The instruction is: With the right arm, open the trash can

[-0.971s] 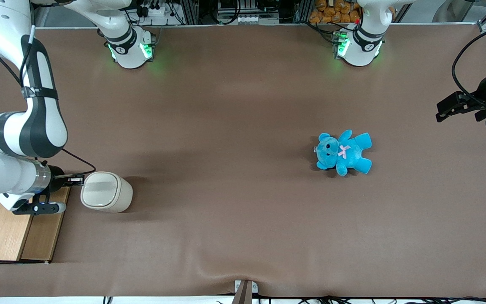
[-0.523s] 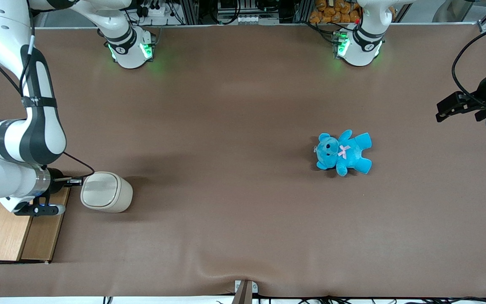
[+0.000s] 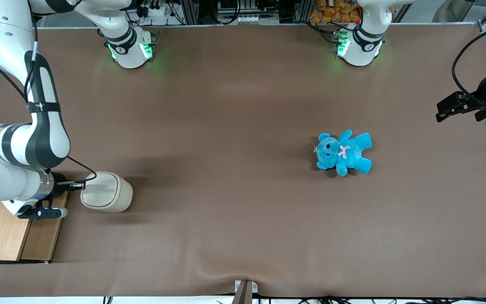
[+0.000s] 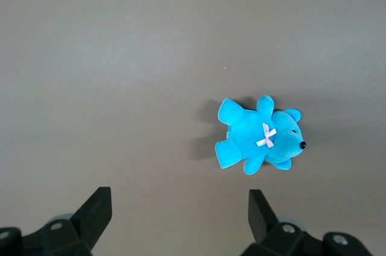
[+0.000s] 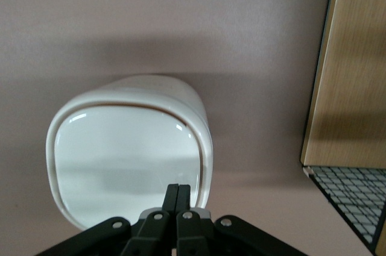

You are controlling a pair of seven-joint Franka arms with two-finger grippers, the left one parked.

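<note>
The trash can (image 3: 107, 192) is a small cream-white bin with a rounded-square top, standing on the brown table toward the working arm's end. Its flat glossy lid (image 5: 125, 159) lies level inside the rim. The right arm (image 3: 15, 139) reaches down beside the bin. My gripper (image 3: 82, 184) is shut, both thin black fingers pressed together with nothing between them. Its tips (image 5: 179, 190) sit over the lid's edge nearest the wooden box, at the bin's rim.
A wooden box (image 3: 13, 230) lies right beside the bin, under the arm's wrist; its edge (image 5: 353, 63) shows in the right wrist view. A blue teddy (image 3: 343, 152) lies toward the parked arm's end of the table.
The right arm's wrist has dropped a little nearer the table, and the shut gripper tips have crept from just outside the bin's rim onto the lid's edge. The bin has not moved.
</note>
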